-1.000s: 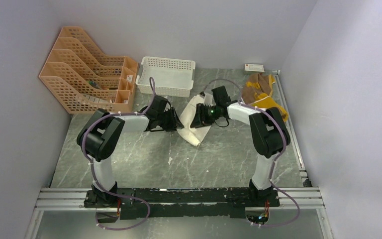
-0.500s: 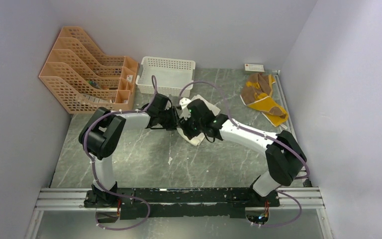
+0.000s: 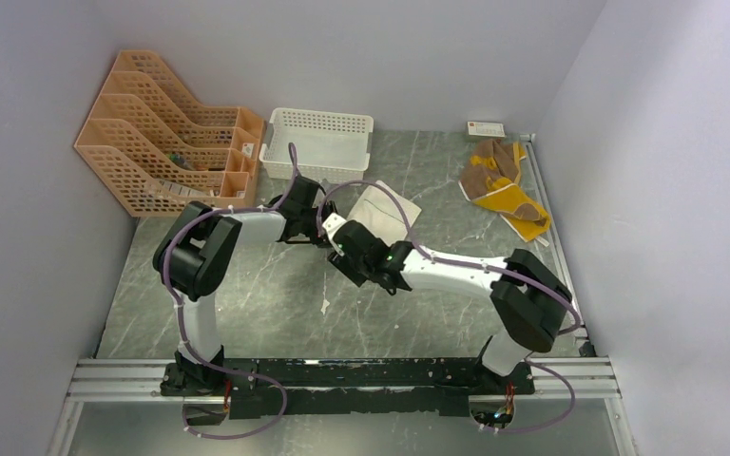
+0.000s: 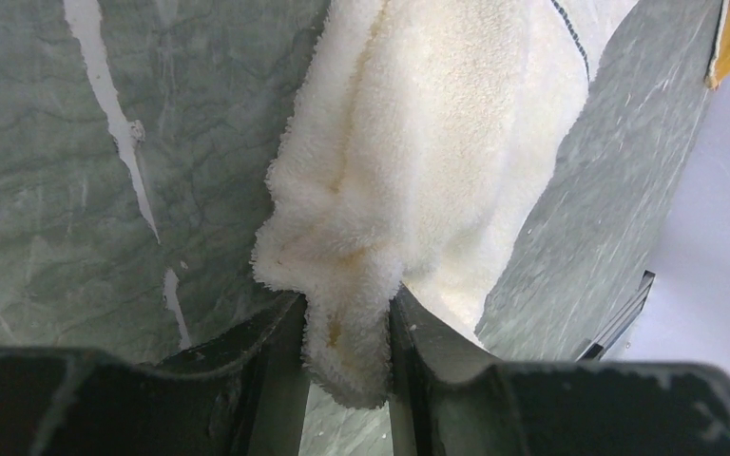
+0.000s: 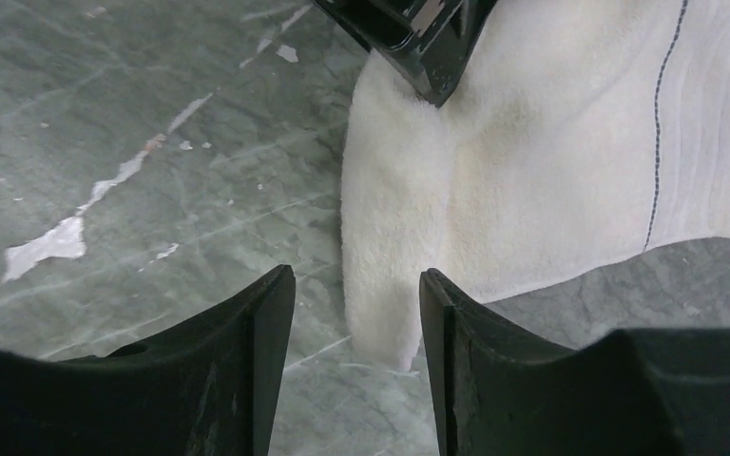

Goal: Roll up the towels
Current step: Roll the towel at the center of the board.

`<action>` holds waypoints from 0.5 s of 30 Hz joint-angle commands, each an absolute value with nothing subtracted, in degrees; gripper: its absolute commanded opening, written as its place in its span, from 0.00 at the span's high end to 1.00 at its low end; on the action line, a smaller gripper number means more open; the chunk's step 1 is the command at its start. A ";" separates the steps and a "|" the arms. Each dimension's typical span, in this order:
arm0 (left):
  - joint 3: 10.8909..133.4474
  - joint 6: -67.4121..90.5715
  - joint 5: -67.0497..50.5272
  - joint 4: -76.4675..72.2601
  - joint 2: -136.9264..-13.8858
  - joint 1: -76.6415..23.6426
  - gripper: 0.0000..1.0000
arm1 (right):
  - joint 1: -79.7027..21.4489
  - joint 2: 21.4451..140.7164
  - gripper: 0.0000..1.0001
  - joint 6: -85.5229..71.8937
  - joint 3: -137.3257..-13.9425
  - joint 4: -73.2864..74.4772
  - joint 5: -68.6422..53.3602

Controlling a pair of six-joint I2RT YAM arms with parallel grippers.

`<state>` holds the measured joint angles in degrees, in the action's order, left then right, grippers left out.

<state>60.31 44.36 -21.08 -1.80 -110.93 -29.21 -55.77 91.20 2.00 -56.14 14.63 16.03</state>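
The cream-white towel [image 3: 383,210] lies partly spread at the table's middle, a thin dark stripe near its far edge [image 5: 659,142]. My left gripper [image 4: 347,318] is shut on the towel's [image 4: 428,142] bunched left corner, and pile fills the gap between its jaws. My right gripper [image 5: 356,285] hovers open over the towel's near folded tip [image 5: 390,285], with bare table showing beside the cloth. The left gripper's fingertips [image 5: 418,43] show at the top of the right wrist view. The brown and mustard-yellow towel [image 3: 502,182] lies crumpled at the back right, away from both grippers.
A white lattice basket [image 3: 318,142] stands just behind the left gripper. Orange file racks [image 3: 166,138] fill the back left. A small white box [image 3: 486,127] sits by the back wall. A metal rail [image 3: 556,237] runs along the table's right edge.
My right arm has swung from the towel's middle round to its near-left tip and its jaws have opened. The towel now lies flatter. My left gripper has kept its hold.
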 commanded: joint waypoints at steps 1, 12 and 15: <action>59.32 41.92 -18.44 3.17 -114.86 -28.74 0.57 | -56.27 95.54 0.49 3.14 -57.03 13.02 21.51; 59.55 41.40 -20.47 3.33 -115.90 -28.24 0.57 | -56.25 100.33 0.50 6.07 -56.96 9.02 22.02; 59.41 41.48 -21.63 3.04 -116.36 -27.92 0.56 | -56.17 101.65 0.51 6.37 -56.97 9.05 21.33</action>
